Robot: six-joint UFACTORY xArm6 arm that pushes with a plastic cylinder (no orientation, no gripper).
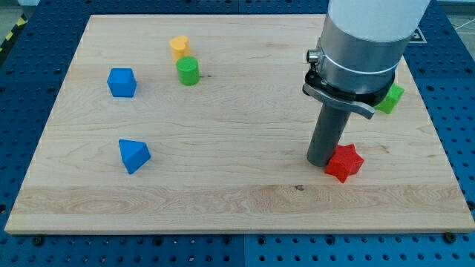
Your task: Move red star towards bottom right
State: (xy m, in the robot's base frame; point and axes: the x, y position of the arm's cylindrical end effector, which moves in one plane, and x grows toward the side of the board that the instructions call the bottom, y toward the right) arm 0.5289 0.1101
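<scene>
On board: two blue blocks (122,82), two green (188,71), one yellow (179,47), one red star (344,162) touching my tip (320,163).

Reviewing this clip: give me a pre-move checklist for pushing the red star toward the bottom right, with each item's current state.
1. My tip beside the red star, on its left: ok.
2. Tip touching the star: cannot tell.
3. Tip on the star's upper-left for a diagonal push: not ok, sits mostly left.
4. Board bare toward the bottom right: ok.
5. Green block, partly hidden by the arm, lies off the path: ok.
</scene>
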